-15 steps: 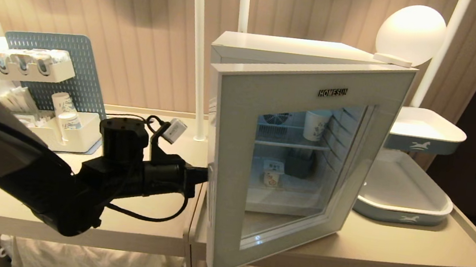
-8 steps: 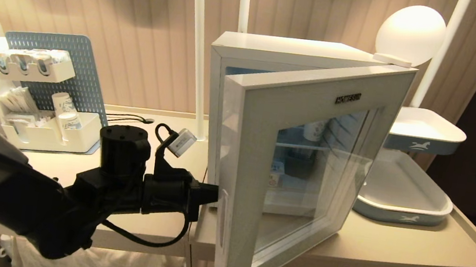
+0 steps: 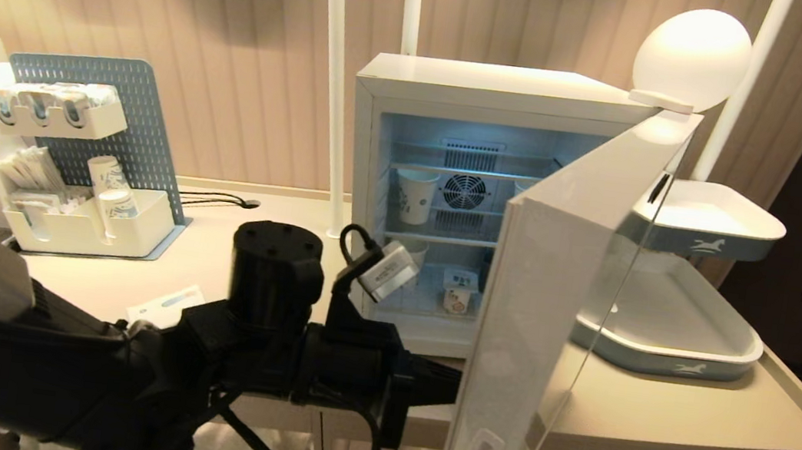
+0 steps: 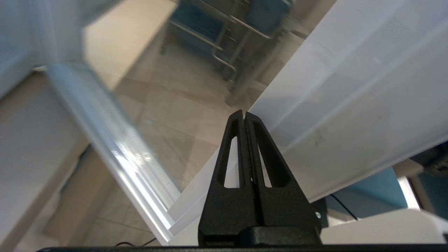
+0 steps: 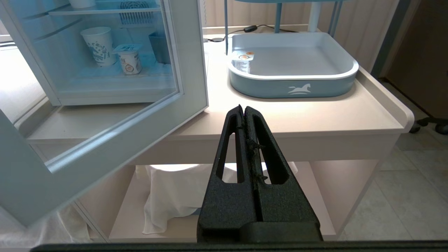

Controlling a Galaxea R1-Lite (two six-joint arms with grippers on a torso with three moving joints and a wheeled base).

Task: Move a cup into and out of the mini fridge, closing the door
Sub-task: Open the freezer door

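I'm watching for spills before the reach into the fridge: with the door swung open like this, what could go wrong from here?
1. The shut left gripper presses the pale glass-windowed fridge door's inner face without gripping it, so the door could swing back.
2. The small white foil-lidded yogurt cup stands beside a taller patterned paper cup on the white mini fridge's lower shelf; reaching in may topple the neighbour.

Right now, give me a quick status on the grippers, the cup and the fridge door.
Left gripper shut, against the door's inner side. Right gripper shut, parked low. Cup on the mini fridge's bottom shelf. Door partly open, still being pushed wider.
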